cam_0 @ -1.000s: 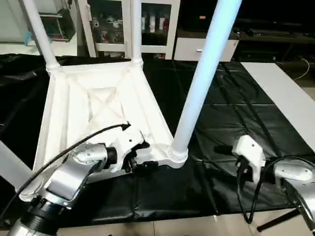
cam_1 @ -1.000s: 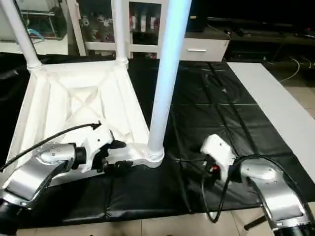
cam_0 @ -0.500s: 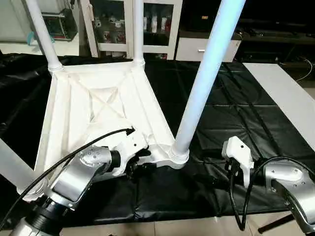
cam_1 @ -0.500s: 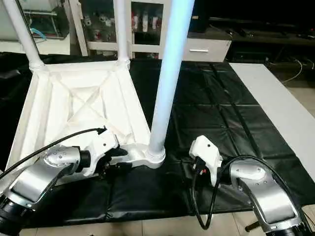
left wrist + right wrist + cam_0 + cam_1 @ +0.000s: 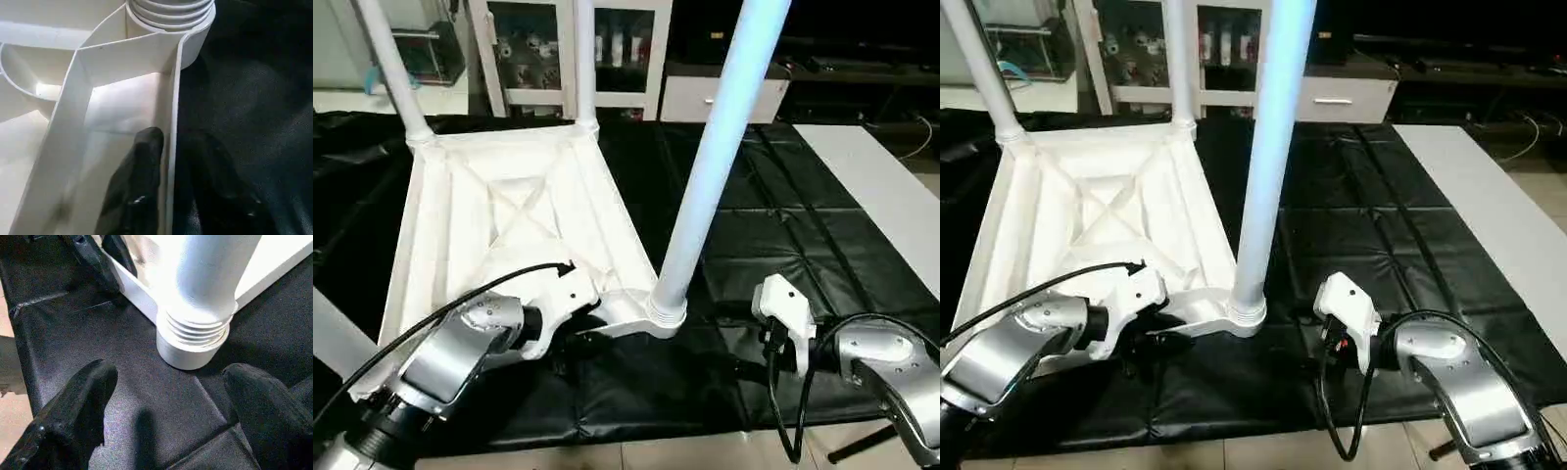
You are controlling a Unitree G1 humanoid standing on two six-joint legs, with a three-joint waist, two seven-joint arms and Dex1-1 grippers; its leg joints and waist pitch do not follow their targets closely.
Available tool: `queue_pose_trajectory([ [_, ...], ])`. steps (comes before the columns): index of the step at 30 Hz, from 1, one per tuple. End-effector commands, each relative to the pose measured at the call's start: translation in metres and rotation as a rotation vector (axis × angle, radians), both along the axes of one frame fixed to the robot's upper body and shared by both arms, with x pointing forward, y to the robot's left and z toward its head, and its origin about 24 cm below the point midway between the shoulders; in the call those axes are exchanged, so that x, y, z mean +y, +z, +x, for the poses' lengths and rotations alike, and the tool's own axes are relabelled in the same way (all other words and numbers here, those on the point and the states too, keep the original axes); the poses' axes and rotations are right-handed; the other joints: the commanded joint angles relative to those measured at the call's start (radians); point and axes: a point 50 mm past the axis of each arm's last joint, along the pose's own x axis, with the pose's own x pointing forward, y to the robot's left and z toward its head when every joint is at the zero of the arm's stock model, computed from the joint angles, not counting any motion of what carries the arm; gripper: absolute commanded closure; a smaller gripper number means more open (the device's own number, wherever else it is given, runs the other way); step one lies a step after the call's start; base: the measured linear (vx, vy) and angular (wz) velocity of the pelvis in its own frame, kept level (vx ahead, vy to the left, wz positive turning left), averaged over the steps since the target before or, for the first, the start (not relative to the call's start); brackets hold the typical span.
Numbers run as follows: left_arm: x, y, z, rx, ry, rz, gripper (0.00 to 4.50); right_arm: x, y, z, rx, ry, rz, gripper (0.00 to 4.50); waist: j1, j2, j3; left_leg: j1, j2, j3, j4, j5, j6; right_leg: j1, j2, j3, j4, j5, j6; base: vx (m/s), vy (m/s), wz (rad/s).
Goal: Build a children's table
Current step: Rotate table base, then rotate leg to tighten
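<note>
The white children's table top lies upside down on a black mat, its X-ribbed underside facing up. Its legs stand upright in the corner sockets, and the near-right leg is the closest to me. My left gripper is shut on the top's thin near rim, one black finger inside the wall and one outside, just beside the near-right socket. My right gripper is open low over the mat. Its fingers are spread wide in front of that socket and do not touch it.
The black mat covers a raised work table under the children's table. A white board lies along its right side. White cabinets with glass doors stand behind. Bare tiled floor runs along the near edge.
My right gripper has moved left, closer to the near-right leg's base. My left gripper has kept its hold on the rim. The head view has shifted a little.
</note>
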Motion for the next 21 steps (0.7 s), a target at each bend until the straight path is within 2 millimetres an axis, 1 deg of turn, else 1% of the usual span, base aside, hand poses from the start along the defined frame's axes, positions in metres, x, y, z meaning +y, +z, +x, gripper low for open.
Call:
queue_pose_trajectory([
  [1,-0.001,-0.015,-0.008,0.076,-0.010,0.019,3.64,-0.001,0.005,0.000,-0.021,-0.001,-0.009,0.53,0.003,0.005,-0.050,0.005,0.043,-0.030,-0.080,-0.277,0.016,0.036,-0.066,0.051,-0.093,-0.384,-0.154,0.000,0.000,0.00],
  [2,-0.004,-0.015,-0.006,0.069,-0.011,0.017,3.69,0.000,0.005,0.001,-0.023,-0.003,-0.007,0.53,0.003,0.004,-0.051,0.005,0.043,-0.030,-0.079,-0.274,0.017,0.037,-0.066,0.052,-0.092,-0.381,-0.154,0.000,0.000,0.00],
  [3,-0.004,-0.015,-0.006,0.064,-0.010,0.014,3.96,0.000,0.005,0.001,-0.023,-0.003,-0.005,0.53,0.003,0.004,-0.050,0.004,0.043,-0.030,-0.079,-0.272,0.018,0.037,-0.067,0.052,-0.093,-0.381,-0.153,0.000,0.000,0.00],
  [5,-0.006,-0.015,-0.004,0.049,-0.006,0.005,4.01,0.000,0.005,0.001,-0.025,-0.004,-0.001,0.53,0.004,0.004,-0.051,0.004,0.043,-0.030,-0.078,-0.272,0.020,0.036,-0.067,0.052,-0.093,-0.388,-0.150,0.000,0.000,0.00],
  [7,-0.011,-0.016,0.005,0.009,0.041,-0.065,4.08,0.001,0.005,0.002,-0.016,-0.009,0.027,0.53,0.007,0.001,-0.050,0.006,0.042,-0.029,-0.077,-0.274,0.025,0.035,-0.066,0.051,-0.097,-0.400,-0.144,0.000,0.000,0.00],
  [9,-0.011,-0.017,0.006,0.010,0.050,-0.080,4.44,0.000,0.004,0.003,-0.019,-0.017,0.031,0.53,0.010,0.002,-0.049,0.009,0.041,-0.028,-0.076,-0.286,0.027,0.031,-0.067,0.050,-0.100,-0.429,-0.136,0.000,0.000,0.00],
  [10,-0.013,-0.021,0.008,0.005,0.069,-0.098,4.44,-0.001,0.002,0.008,-0.046,-0.056,0.042,0.53,0.013,0.000,-0.048,0.010,0.040,-0.028,-0.076,-0.299,0.030,0.027,-0.068,0.050,-0.107,-0.483,-0.116,0.000,0.000,0.00],
  [11,-0.015,-0.022,0.010,-0.009,0.081,-0.109,4.44,-0.001,0.002,0.015,-0.073,-0.107,0.051,0.53,0.012,0.000,-0.047,0.008,0.039,-0.030,-0.077,-0.304,0.029,0.027,-0.070,0.049,-0.108,-0.505,-0.109,0.000,0.000,0.00],
  [12,-0.017,-0.022,0.013,-0.031,0.096,-0.120,4.47,-0.002,0.002,0.022,-0.092,-0.168,0.070,0.53,0.007,-0.003,-0.048,0.005,0.035,-0.032,-0.077,-0.305,0.025,0.026,-0.071,0.046,-0.111,-0.547,-0.090,0.000,0.000,0.00],
  [13,-0.021,-0.020,0.016,-0.047,0.107,-0.141,4.47,-0.003,0.002,0.028,-0.107,-0.227,0.100,0.53,0.005,-0.003,-0.048,0.005,0.033,-0.032,-0.076,-0.306,0.023,0.025,-0.070,0.044,-0.114,-0.566,-0.082,0.000,0.000,0.00],
  [14,-0.025,-0.018,0.019,-0.063,0.107,-0.166,4.47,-0.003,0.002,0.032,-0.102,-0.259,0.128,0.53,0.003,-0.001,-0.049,0.008,0.032,-0.034,-0.074,-0.316,0.018,0.023,-0.071,0.041,-0.118,-0.600,-0.068,0.000,0.000,0.00],
  [15,-0.029,-0.016,0.022,-0.081,0.109,-0.188,4.47,-0.002,0.001,0.033,-0.081,-0.261,0.150,0.53,0.003,-0.003,-0.050,0.009,0.031,-0.034,-0.072,-0.315,0.023,0.022,-0.072,0.040,-0.121,-0.612,-0.056,0.000,0.000,0.00],
  [16,-0.031,-0.014,0.024,-0.092,0.109,-0.202,4.47,-0.001,0.000,0.033,-0.066,-0.255,0.162,0.53,0.001,-0.003,-0.050,0.007,0.031,-0.035,-0.073,-0.315,0.024,0.023,-0.071,0.040,-0.122,-0.612,-0.053,0.000,0.000,0.00],
  [17,-0.035,-0.013,0.025,-0.099,0.081,-0.220,4.47,0.000,-0.002,0.033,-0.059,-0.241,0.151,0.53,0.000,-0.008,-0.049,0.006,0.029,-0.034,-0.072,-0.314,0.031,0.022,-0.070,0.039,-0.126,-0.621,-0.043,0.000,0.000,0.00],
  [18,-0.037,-0.012,0.025,-0.101,0.070,-0.225,4.47,0.000,-0.003,0.033,-0.058,-0.237,0.146,0.53,0.003,-0.004,-0.051,0.007,0.031,-0.034,-0.072,-0.308,0.032,0.022,-0.072,0.041,-0.124,-0.615,-0.042,0.000,0.000,0.00],
  [19,-0.039,-0.012,0.025,-0.103,0.057,-0.230,4.47,0.000,-0.004,0.034,-0.058,-0.234,0.139,0.53,0.003,-0.005,-0.051,0.004,0.030,-0.033,-0.073,-0.303,0.035,0.022,-0.072,0.041,-0.126,-0.615,-0.040,0.000,0.000,0.00],
  [20,-0.045,-0.011,0.025,-0.110,-0.011,-0.222,4.47,0.000,-0.006,0.038,-0.071,-0.242,0.113,0.53,0.003,-0.005,-0.051,0.005,0.030,-0.034,-0.073,-0.299,0.038,0.019,-0.072,0.040,-0.126,-0.615,-0.040,0.000,0.000,0.00],
  [21,-0.047,-0.012,0.026,-0.108,-0.025,-0.222,4.47,0.000,-0.006,0.041,-0.074,-0.248,0.115,0.53,0.003,-0.004,-0.053,0.006,0.030,-0.033,-0.073,-0.297,0.038,0.020,-0.071,0.040,-0.125,-0.608,-0.042,0.000,0.000,0.00],
])
